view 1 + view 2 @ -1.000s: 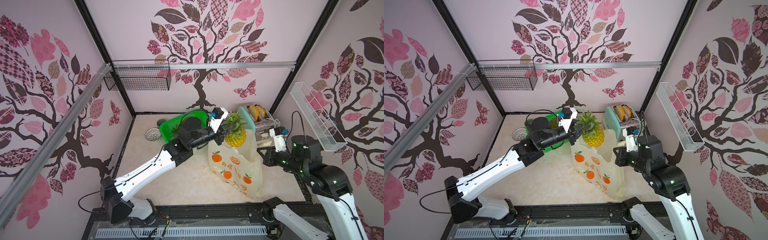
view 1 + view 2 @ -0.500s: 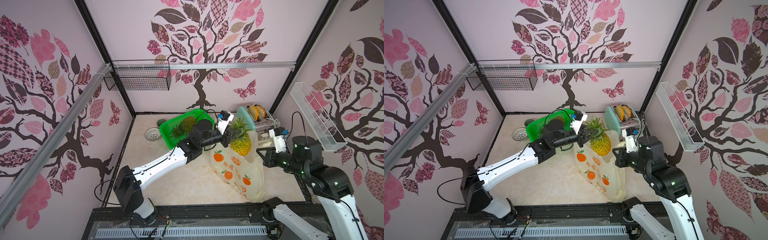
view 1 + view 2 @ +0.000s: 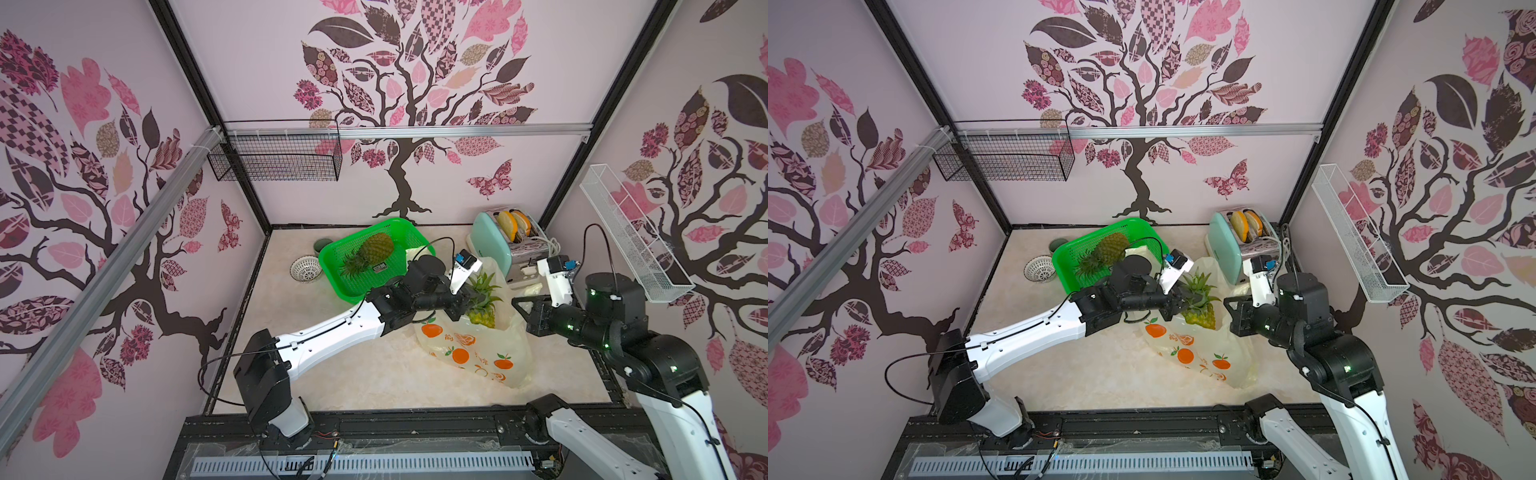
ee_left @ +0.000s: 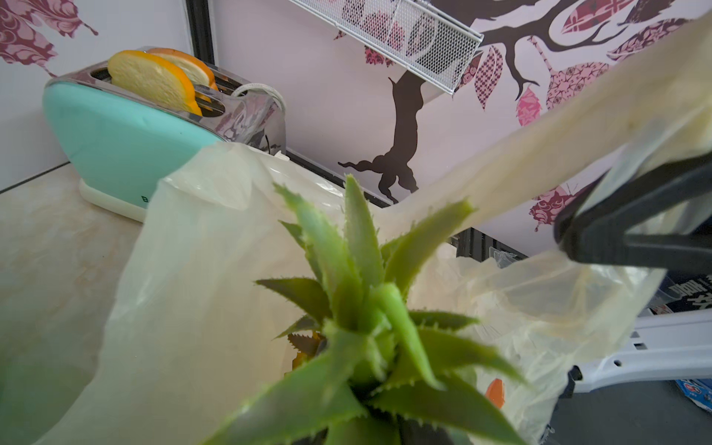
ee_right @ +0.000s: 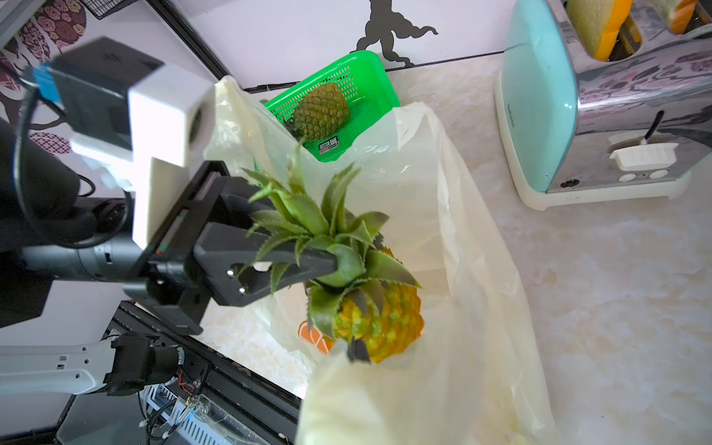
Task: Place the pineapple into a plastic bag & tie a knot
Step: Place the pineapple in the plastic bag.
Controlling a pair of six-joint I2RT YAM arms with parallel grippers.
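Left claw [image 5: 334, 266] is pinching the pineapple [image 5: 379, 323] at the base of its leafy crown. The fruit hangs upright, crown up. Its yellow body sits in the open mouth of the plastic bag [image 5: 466, 250], with the leaves above the rim. We can't tell whether the fruit touches the bag's bottom.

Right claw [image 3: 518, 302] is pressed together on a bunched handle strip at the 3 o'clock side of the bag mouth. In the left wrist view we see that strip stretched taut out of the black fingers [image 4: 581, 239], holding the mouth open.

In both top views the bag stands on the tabletop [image 3: 374, 386] at about 4 o'clock from centre, with its orange-fruit print facing 6 o'clock. The two claws are close together over the bag, left one coming in from 9 o'clock, right one from 3 o'clock.

The green basket [image 3: 409, 241] is at 12 o'clock, near the bag, with a second pineapple [image 3: 374, 249] lying on its side in it. The toaster [image 3: 488, 241] is in the 1 o'clock corner, with bread slices [image 3: 513, 222] in its slots.
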